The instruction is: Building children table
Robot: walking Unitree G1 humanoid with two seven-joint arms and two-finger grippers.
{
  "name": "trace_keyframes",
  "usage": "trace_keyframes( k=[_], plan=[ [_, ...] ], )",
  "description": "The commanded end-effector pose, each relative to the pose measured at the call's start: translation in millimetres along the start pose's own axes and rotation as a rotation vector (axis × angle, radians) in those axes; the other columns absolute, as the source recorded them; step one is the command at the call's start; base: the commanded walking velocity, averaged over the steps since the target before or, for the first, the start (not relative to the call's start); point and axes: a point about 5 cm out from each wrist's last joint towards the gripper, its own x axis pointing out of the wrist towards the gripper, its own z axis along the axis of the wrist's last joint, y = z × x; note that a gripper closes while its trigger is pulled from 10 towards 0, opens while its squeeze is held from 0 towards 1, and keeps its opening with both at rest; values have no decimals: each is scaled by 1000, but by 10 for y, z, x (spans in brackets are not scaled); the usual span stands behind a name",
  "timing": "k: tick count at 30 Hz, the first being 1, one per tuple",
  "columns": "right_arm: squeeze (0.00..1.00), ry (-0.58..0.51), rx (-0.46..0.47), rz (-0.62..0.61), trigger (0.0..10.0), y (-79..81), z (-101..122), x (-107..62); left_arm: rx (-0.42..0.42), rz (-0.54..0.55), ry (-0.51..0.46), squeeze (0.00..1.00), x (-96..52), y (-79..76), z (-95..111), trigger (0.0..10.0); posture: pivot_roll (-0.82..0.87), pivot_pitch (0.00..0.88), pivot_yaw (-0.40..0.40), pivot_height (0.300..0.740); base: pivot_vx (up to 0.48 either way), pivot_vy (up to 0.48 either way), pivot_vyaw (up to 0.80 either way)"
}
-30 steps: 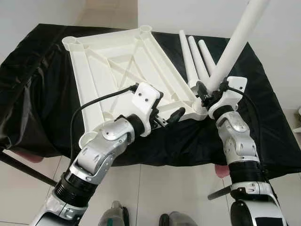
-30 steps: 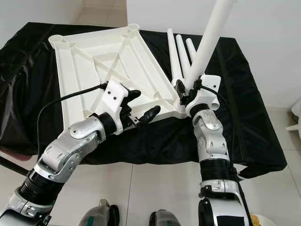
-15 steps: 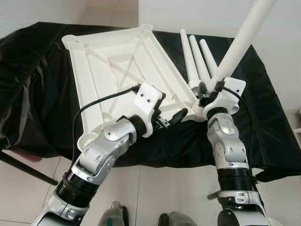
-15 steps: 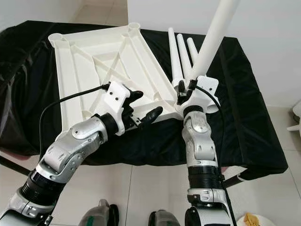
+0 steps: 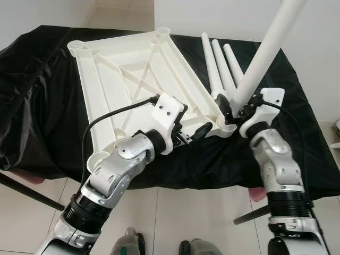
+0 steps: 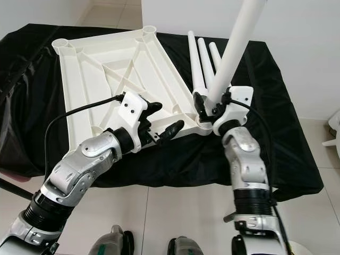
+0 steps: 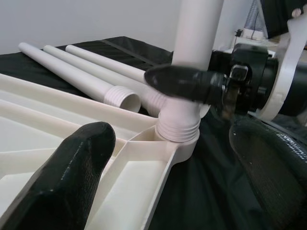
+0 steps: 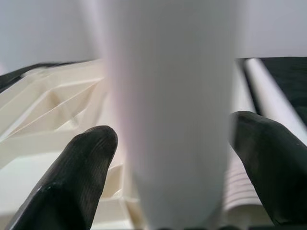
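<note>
The white tabletop (image 5: 133,79) lies upside down on the counter (image 5: 48,133), which has a black cloth over it. Its ribs face up, and there is a round socket at each corner.

One white leg (image 5: 263,53) stands in the near corner socket (image 7: 178,139) on the robot's right side. It leans up and away, and it is not straight yet. In the left wrist view its ringed end sits in the socket, but I cannot tell if it is pushed all the way in. The right claw (image 5: 234,110) is open around this leg just above the socket, with one black finger on each side of it.

The left claw (image 5: 194,133) is open and holds nothing. One of its fingers hovers above the tabletop rim near that same corner, and the other sticks out past the edge. I think it is waiting there while the leg goes in.

Three more legs (image 5: 220,66) lie side by side on the cloth, just beside the tabletop's right edge. The other three sockets that can be seen look empty.

So the job is only a little way along. I think the first leg needs to be made tight and straight. Then three legs are left to fit, and the table must be turned the right way up
</note>
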Motion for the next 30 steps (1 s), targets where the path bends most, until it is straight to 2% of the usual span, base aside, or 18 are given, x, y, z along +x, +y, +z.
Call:
trace_keyframes(
  k=[1,4,7,19,20,21,22,30],
  plan=[
    [0,2,1,64,10000,2,-19,-13,8,-131,4,0,9,-91,5,10000,-33,96,-5,740,0,0,0],
    [0,28,-4,128,10000,-66,-67,-18,11,-131,-1,0,19,-87,15,10000,-35,86,-12,740,0,0,0],
    [0,48,35,204,10000,-137,-124,2,16,-133,-6,0,37,-87,24,10000,-39,78,-13,740,0,0,0],
    [0,77,21,230,10000,-280,-202,115,28,-155,-11,0,61,-116,37,10000,-28,54,-16,740,0,0,0],
    [0,83,16,233,8510,-299,-215,119,29,-156,-11,0,59,-116,38,10000,-28,54,-16,740,0,0,0],
    [0,83,16,233,8510,-299,-215,119,29,-156,-11,0,59,-116,38,10000,-28,54,-16,740,0,0,0],
    [0,86,20,237,0,-324,-234,122,29,-156,-11,0,61,-119,37,10000,-27,51,-16,740,0,0,0],
    [0,84,25,252,0,-317,-299,99,42,-184,8,0,48,-149,10,10000,-23,51,-13,740,0,0,0]
  ],
)
